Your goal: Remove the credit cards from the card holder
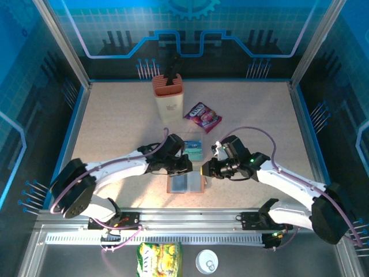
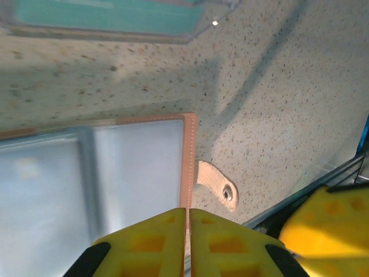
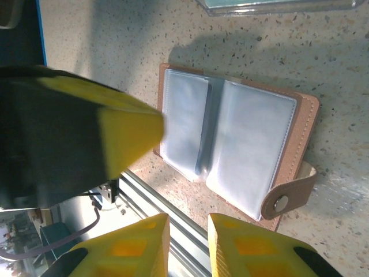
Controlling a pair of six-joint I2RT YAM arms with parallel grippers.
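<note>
Taking the card holder [image 1: 185,184] as our landmark: it's lying open and flat on the table [image 1: 115,115], grey-blue sleeves facing up. We can't tell whether any card is sitting inside them.

Going left to right:
- Left arm [image 1: 115,167] is reaching in from the holder's left.
- A yellow-green packet [image 1: 159,257] is lying on the holder's near side, past the rail [image 1: 190,218].
- A salmon block [image 1: 168,95] with dark handles is standing well beyond the holder, slightly left.
- Left gripper [image 2: 188,212] is hanging over the holder. Its yellow fingers [image 2: 150,242] are pressing together, leaving only a hairline slit. The slit is lining up with the stitched border that carries the snap tab [image 2: 216,186]. It's not pinching that border, just sitting above it.
- Credit cards [image 2: 109,16]: we're seeing teal inside the clear box [image 2: 173,38], just beyond the holder.
- A purple snack packet [image 1: 202,117] is lying further beyond the holder, slightly right.
- Right gripper [image 3: 188,225] is hovering by the holder's right side, fingers [image 3: 248,248] standing slightly apart and gripping nothing; the rail is showing through the gap.
- A white round tin [image 1: 206,261] is sitting on the holder's near side.
- Right arm [image 1: 288,179] is coming in from the holder's right.
</note>
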